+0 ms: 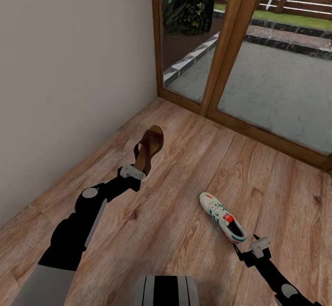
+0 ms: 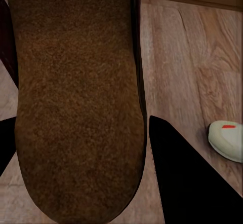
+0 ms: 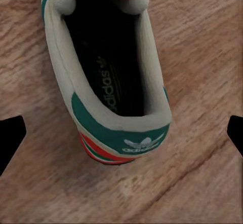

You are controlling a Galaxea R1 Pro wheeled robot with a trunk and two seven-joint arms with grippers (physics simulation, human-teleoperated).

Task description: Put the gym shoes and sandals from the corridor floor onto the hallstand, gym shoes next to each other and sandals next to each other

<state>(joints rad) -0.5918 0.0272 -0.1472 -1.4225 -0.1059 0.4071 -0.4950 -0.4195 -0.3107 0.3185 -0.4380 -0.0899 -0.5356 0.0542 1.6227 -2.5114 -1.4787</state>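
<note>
At the left of the head view stands a plain pale wall [image 1: 69, 66]. In front of it the left claw [image 1: 138, 170] is clamped on a brown sandal [image 1: 148, 151], holding it raised above the corridor floor [image 1: 184, 167] with its toe pointing up and away. In the left wrist view the sandal's tan sole [image 2: 76, 97] lies between the two dark fingers [image 2: 187, 178]. Farther right, a white gym shoe [image 1: 223, 217] with green stripes and red patches lies on the floor, its heel toward the robot. The right claw [image 1: 249, 249] hangs just behind that heel, its fingers [image 3: 10, 138] spread wide apart on either side of the shoe [image 3: 109, 77], not touching it. Behind, wood-framed glass doors [image 1: 230, 43] look onto a paved yard.
</note>
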